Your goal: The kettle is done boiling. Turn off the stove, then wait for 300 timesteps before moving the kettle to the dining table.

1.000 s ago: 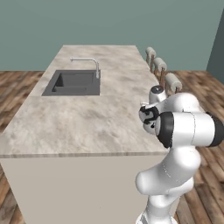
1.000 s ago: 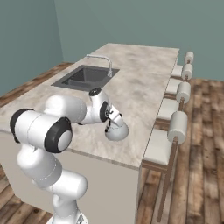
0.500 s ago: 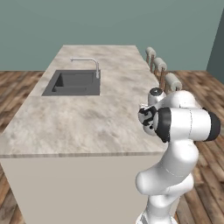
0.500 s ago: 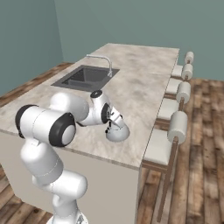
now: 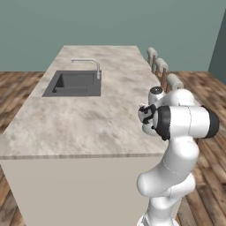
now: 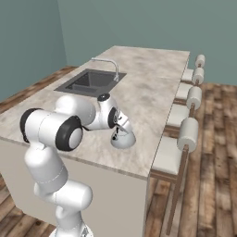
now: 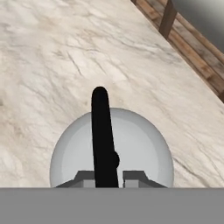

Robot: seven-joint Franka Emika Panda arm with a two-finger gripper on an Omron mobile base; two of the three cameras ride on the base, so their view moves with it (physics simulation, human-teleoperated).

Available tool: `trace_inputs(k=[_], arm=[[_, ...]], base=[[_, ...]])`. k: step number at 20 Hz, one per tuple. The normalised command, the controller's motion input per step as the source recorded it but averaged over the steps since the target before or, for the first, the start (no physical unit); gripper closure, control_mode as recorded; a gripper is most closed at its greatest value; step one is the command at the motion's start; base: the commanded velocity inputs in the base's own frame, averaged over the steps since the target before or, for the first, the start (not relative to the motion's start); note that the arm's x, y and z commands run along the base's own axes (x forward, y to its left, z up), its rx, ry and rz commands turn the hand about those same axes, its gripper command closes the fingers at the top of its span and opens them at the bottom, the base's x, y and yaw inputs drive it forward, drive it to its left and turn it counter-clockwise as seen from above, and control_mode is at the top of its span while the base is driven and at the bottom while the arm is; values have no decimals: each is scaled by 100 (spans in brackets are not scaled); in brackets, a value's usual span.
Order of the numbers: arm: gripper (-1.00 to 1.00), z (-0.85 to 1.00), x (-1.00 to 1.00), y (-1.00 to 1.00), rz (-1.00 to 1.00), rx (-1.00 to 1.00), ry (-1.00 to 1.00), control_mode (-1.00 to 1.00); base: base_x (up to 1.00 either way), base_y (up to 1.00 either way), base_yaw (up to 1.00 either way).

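Straddling the kettle's (image 7: 111, 148) handle, the gripper (image 7: 107, 177) fingers stood slightly parted, seemingly releasing it onto the dining table (image 6: 152, 92).

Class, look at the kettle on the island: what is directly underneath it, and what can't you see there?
The kettle rests on the dining table, on beige marbled stone near the stool-side edge. Its base and the stone beneath are covered by its dome.

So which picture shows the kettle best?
The hand view: the kettle sits close up on the dining table, round grey dome and dark handle plain. The right base view shows its lower part under the arm. The left base view shows just a sliver behind the arm.
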Motion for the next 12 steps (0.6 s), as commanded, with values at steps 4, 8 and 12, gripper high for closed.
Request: trace_inputs(k=[4,8,12], arm=[[-100,-14,1,0,0,0,0,-100],[-100,-16,0,-1,1,0,0,-100],[-100,-6,0,0,1,0,0,-100]], base=[[0,0,0],[0,0,0],[0,0,0]])
